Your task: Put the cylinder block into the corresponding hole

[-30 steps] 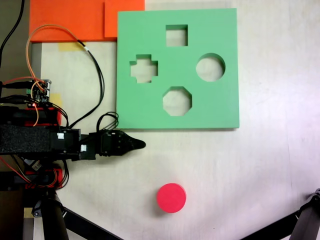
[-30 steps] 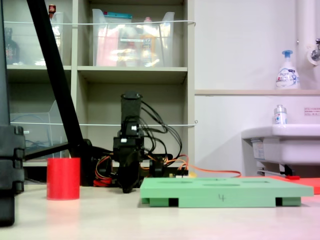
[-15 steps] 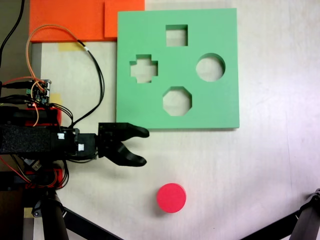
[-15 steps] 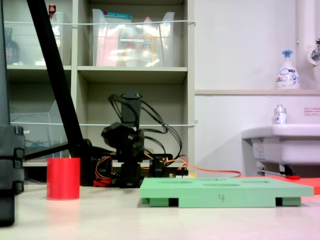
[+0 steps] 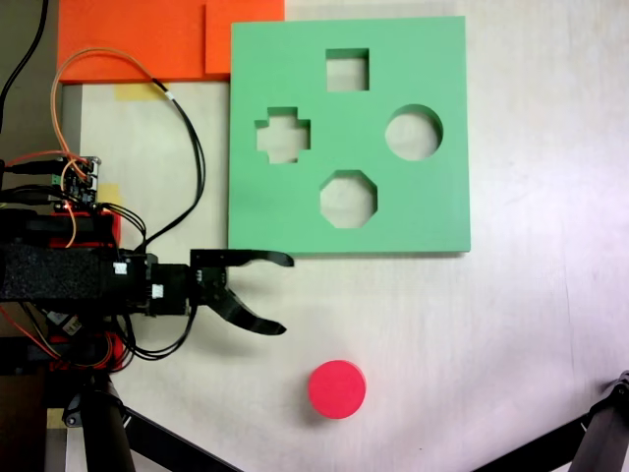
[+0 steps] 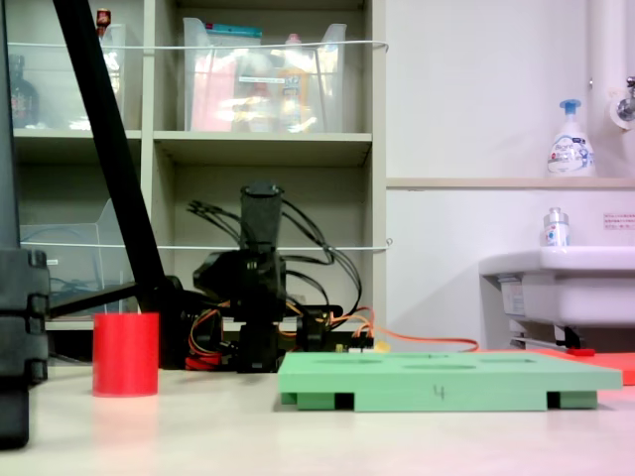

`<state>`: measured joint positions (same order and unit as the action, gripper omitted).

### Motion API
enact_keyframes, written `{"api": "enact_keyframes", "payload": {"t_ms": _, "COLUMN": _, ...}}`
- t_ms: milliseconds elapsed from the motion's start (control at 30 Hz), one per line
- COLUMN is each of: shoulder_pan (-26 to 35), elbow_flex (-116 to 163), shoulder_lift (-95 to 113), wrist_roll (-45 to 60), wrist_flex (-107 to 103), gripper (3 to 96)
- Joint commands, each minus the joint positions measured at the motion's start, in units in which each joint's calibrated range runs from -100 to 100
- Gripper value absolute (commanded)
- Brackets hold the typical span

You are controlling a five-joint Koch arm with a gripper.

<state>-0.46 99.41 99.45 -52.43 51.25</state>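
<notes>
Nearest the second exterior view's camera, the cylinder block [image 6: 126,354] stood upright on the worktop [image 5: 531,324], alone at the second exterior view's left and well apart from everything else. In the first exterior view it lay below and to the right of the pincer [image 5: 285,293]. The likely trouble from here was a poor approach: if the pincer came in off-centre or too low, one finger could nudge the light foam block and push it away instead of straddling it. The pincer was spread wide, holding nothing and touching nothing, its upper finger [image 5: 257,259] lying just beside the lower edge of the green foam board [image 5: 432,211]. Farther off, the corresponding hole [image 5: 413,133] sat empty near the board's right side in the first exterior view.
</notes>
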Motion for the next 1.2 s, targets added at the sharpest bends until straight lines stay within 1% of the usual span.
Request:
{"api": "enact_keyframes", "payload": {"t_ms": 33, "shoulder_pan": -1.3, "elbow_flex": 0.6, "shoulder_lift": 0.3, "wrist_roll": 0.8, "wrist_flex": 4.3, "gripper": 52.3}}
{"api": "enact_keyframes", "payload": {"t_ms": 100, "shoulder_pan": -1.8, "elbow_flex": 0.6, "shoulder_lift": -2.9, "wrist_roll": 1.3, "wrist_flex": 4.6, "gripper": 54.2}}
{"api": "enact_keyframes", "payload": {"t_ms": 167, "shoulder_pan": -2.4, "elbow_flex": 0.6, "shoulder_lift": -9.6, "wrist_roll": 1.3, "wrist_flex": 7.6, "gripper": 62.0}}
{"api": "enact_keyframes", "payload": {"t_ms": 233, "shoulder_pan": -3.0, "elbow_flex": 0.6, "shoulder_lift": -22.5, "wrist_roll": 1.8, "wrist_flex": 17.7, "gripper": 69.8}}
{"api": "enact_keyframes", "payload": {"t_ms": 300, "shoulder_pan": -3.7, "elbow_flex": 0.6, "shoulder_lift": -42.1, "wrist_roll": 1.8, "wrist_flex": 33.3, "gripper": 76.3}}
{"api": "enact_keyframes", "payload": {"t_ms": 367, "shoulder_pan": -4.4, "elbow_flex": -1.9, "shoulder_lift": -59.2, "wrist_roll": 1.7, "wrist_flex": 46.8, "gripper": 77.9}}
{"api": "enact_keyframes", "payload": {"t_ms": 400, "shoulder_pan": -4.7, "elbow_flex": -3.6, "shoulder_lift": -65.7, "wrist_roll": 1.6, "wrist_flex": 48.8, "gripper": 77.9}}
{"api": "enact_keyframes", "payload": {"t_ms": 500, "shoulder_pan": -5.4, "elbow_flex": -7.4, "shoulder_lift": -73.8, "wrist_roll": 1.4, "wrist_flex": 48.8, "gripper": 78.7}}
{"api": "enact_keyframes", "payload": {"t_ms": 533, "shoulder_pan": -5.6, "elbow_flex": -9.4, "shoulder_lift": -76.5, "wrist_roll": 1.3, "wrist_flex": 48.8, "gripper": 82.3}}
{"api": "enact_keyframes", "payload": {"t_ms": 567, "shoulder_pan": -5.7, "elbow_flex": -10.7, "shoulder_lift": -78.6, "wrist_roll": 1.3, "wrist_flex": 48.8, "gripper": 83.6}}
{"api": "enact_keyframes", "payload": {"t_ms": 900, "shoulder_pan": -8.7, "elbow_flex": -27.5, "shoulder_lift": -98.1, "wrist_roll": 0.9, "wrist_flex": 48.8, "gripper": 83.3}}
{"api": "enact_keyframes", "payload": {"t_ms": 967, "shoulder_pan": -9.3, "elbow_flex": -30.8, "shoulder_lift": -100.7, "wrist_roll": 0.5, "wrist_flex": 48.8, "gripper": 82.5}}
{"api": "enact_keyframes", "payload": {"t_ms": 1100, "shoulder_pan": -10.5, "elbow_flex": -35.9, "shoulder_lift": -106.0, "wrist_roll": 0.0, "wrist_flex": 48.8, "gripper": 77.0}}
{"api": "enact_keyframes", "payload": {"t_ms": 1200, "shoulder_pan": -10.9, "elbow_flex": -39.3, "shoulder_lift": -109.4, "wrist_roll": -0.1, "wrist_flex": 48.8, "gripper": 77.0}}
